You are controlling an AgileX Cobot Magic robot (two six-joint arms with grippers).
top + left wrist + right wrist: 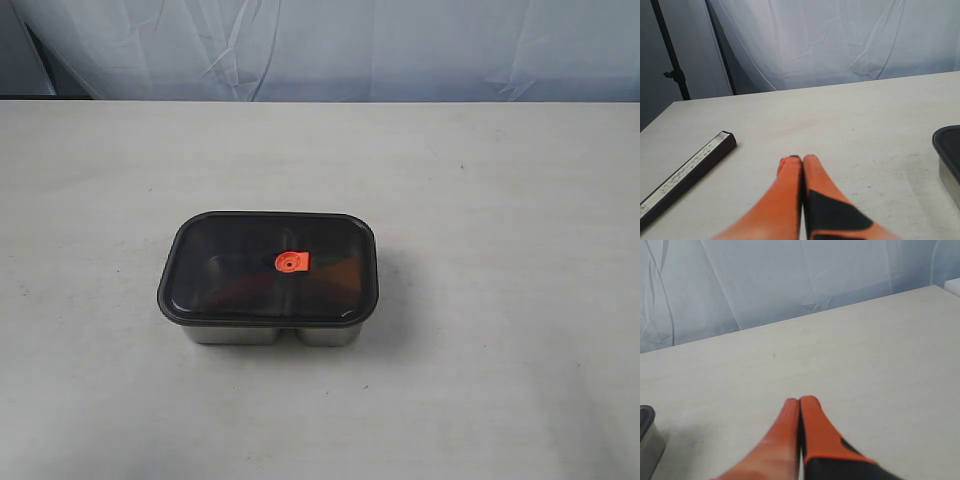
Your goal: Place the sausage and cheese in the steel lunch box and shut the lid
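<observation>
The steel lunch box stands mid-table with the dark translucent lid seated flat on it; an orange valve tab marks the lid's centre. Faint reddish and orange shapes show through the lid, too dim to name, so the sausage and cheese are hidden. Neither arm appears in the exterior view. My left gripper is shut and empty over bare table, with the box's corner off to one side. My right gripper is also shut with nothing in it, and the box's corner lies at that frame's edge.
A long dark bar with a pale label lies on the table near the left gripper. The pale table ends at a white draped backdrop. A dark stand pole rises beyond the table's corner.
</observation>
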